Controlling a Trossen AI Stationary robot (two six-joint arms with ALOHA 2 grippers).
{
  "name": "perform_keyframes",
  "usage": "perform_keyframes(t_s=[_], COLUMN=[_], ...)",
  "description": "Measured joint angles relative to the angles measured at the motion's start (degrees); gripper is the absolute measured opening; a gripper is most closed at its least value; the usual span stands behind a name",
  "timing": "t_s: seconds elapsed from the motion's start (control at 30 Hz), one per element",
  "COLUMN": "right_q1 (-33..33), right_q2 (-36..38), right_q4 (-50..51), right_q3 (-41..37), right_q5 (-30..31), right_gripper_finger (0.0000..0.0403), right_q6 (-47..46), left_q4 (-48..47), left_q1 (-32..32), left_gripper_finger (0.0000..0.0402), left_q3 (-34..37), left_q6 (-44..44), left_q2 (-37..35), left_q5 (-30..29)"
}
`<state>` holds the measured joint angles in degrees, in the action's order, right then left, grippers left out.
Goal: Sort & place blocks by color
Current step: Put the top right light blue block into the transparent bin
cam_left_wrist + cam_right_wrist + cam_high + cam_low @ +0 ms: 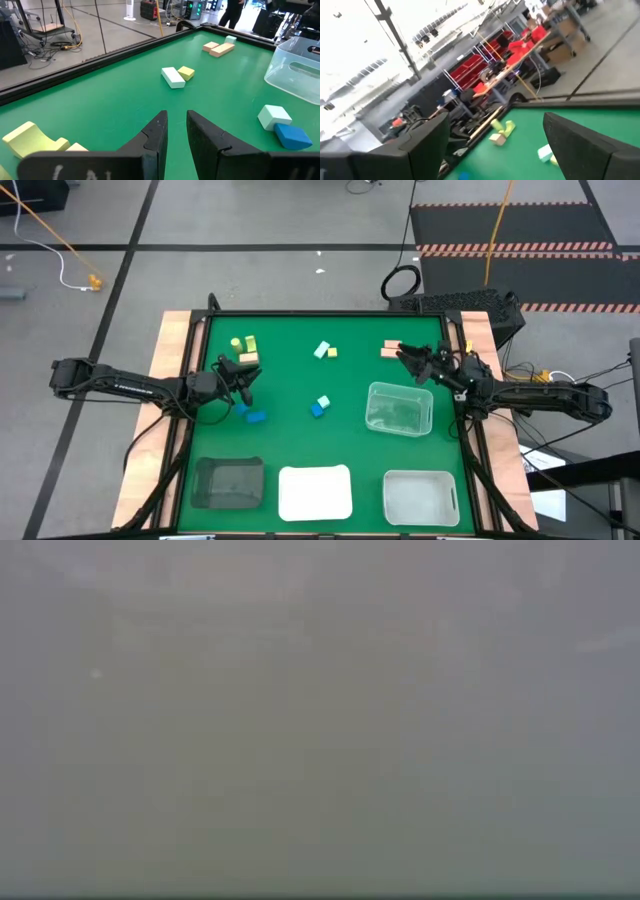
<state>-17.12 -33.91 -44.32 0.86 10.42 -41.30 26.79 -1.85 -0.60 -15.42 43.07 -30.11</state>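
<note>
The left pincer (243,373), narrowly parted and holding nothing, hovers over the green surface (300,380) just beyond the blue block (257,417); the right pincer (410,358), spread wide and empty, hangs beside the tan-pink bars (390,350), near the clear tray (400,408). These small blocks look light, rigid and smooth-faced, best pinched across two flat opposite sides, squarely, lest they slip.

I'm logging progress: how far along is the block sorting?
Barely begun. Nothing looks sorted: the clear tray, dark tray and white tray look empty. Both end effectors, left and right, are open, holding nothing. All blocks, such as the blue block, remain on the table.
</note>
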Motion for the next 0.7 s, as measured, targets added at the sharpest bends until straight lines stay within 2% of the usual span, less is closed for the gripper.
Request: perform_keyframes(t_s=[0.2, 0.3, 0.7], right_q1=[0.0, 0.0, 0.0], right_q2=[-0.1, -0.1, -0.1], right_q4=[0.6, 0.8, -0.9], right_q3=[0.0, 0.0, 0.0], right_q5=[0.2, 3.1, 3.1], right_gripper_finger=[0.0311, 0.0311, 0.0311], right_q6=[-7.1, -9.3, -24.3], left_q4=[0.0, 0.0, 0.0], left_q1=[0.0, 0.0, 0.0], left_gripper_finger=[0.0072, 0.0072, 0.0072], left_q3=[0.0, 0.0, 0.0], left_q6=[0.0, 0.0, 0.0], left_q2=[0.0, 0.0, 0.0], left_q5=[0.0, 0.0, 0.0])
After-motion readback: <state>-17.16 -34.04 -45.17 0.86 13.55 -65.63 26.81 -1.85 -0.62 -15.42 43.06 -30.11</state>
